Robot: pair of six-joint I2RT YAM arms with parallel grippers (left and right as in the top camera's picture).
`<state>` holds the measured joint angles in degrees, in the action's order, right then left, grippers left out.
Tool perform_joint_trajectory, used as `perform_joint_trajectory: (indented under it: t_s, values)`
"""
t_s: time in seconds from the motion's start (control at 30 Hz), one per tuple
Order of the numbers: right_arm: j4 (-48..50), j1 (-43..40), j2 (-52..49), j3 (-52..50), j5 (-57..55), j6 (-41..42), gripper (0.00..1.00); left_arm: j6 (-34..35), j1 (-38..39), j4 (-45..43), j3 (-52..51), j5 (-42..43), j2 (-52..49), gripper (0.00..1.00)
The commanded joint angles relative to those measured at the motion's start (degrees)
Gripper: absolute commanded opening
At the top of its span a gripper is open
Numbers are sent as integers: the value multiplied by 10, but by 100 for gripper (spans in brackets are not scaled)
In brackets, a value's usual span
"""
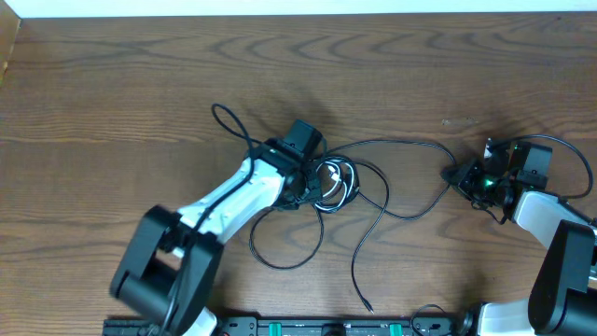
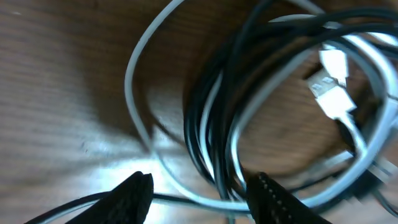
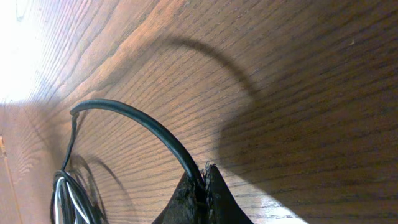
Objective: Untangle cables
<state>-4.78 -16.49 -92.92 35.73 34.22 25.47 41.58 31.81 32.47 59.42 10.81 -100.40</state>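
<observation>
So the left gripper [image 2: 200, 196] has its fingers spread, straddling a few strands. The bundle [image 2: 205, 130] sits dead ahead of them, middle of the table [image 1: 112, 75]. Further right, one black cable [image 3: 143, 121] arcs out to the right gripper [image 3: 204, 175], which is pinched tight on it. Left's way nearer the knot.

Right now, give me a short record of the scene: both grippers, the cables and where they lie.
left gripper: open, fingers either side of the bundle's edge
right gripper: shut on the black cable
bundle: black and white loops wound together, mid-table
white cable: coiled in the bundle, plugs showing
table: brown wood
progress: cables not yet separated
</observation>
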Motion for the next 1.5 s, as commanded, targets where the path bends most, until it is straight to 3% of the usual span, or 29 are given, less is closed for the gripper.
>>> perform_joint_trajectory:
  t_s: [0.0, 0.23, 0.27, 0.37, 0.4, 0.63, 0.9, 1.17, 1.47]
  values:
    - [3, -3, 0, 2, 9, 6, 1, -4, 5, -12, -3, 6, -35, 54]
    - [2, -3, 0, 2, 9, 6, 1, -4, 31, -67, -3, -4, -89, 54]
    - [2, -3, 0, 2, 9, 6, 1, -4, 35, -71, -3, -12, -93, 50]
    - [2, -3, 0, 2, 9, 6, 1, -3, 45, -68, -3, -43, -102, 10]
    - [2, -3, 0, 2, 9, 6, 1, -3, 47, -64, -3, -51, -103, 8]
    - [3, -3, 0, 2, 9, 6, 1, -4, 38, 10, 9, -107, -55, 7]
    - [2, -3, 0, 2, 9, 6, 1, -3, 30, 31, 15, -160, 197, 7]
    - [2, -3, 0, 2, -12, 6, 1, -6, 30, 63, 15, -264, 363, 7]
    - [-19, -13, 0, 2, -82, 7, 1, -5, 30, 145, 6, -305, 386, 8]
